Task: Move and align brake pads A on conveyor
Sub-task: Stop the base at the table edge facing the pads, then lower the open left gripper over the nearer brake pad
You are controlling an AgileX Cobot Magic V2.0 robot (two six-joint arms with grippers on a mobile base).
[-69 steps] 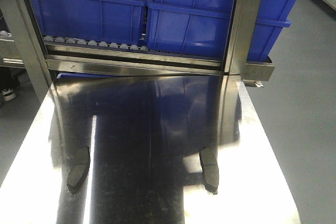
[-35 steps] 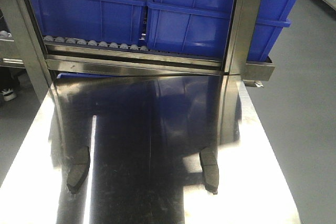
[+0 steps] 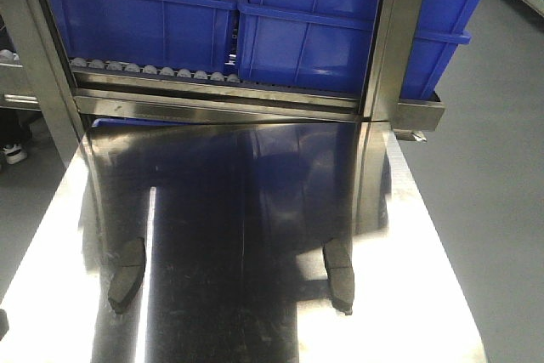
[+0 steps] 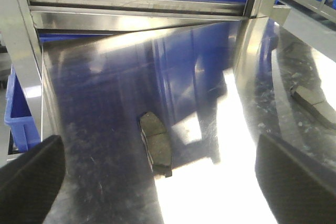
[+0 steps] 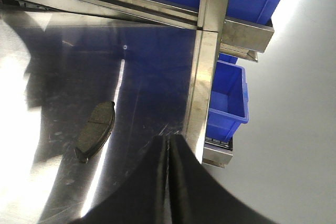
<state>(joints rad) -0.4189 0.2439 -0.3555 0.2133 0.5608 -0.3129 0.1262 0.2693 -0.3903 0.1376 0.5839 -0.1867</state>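
Glaring steel table (image 3: pixel 425 295), brake pads (image 3: pixel 340 274) dim.

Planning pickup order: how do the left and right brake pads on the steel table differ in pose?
The left brake pad slants, its near end swung leftward; the right brake pad runs nearly straight, near end only slightly rightward. The left brake pad sits beside a bright glare streak; the right brake pad sits at the edge of a dark reflection. Both lie flat on the steel table, about level.
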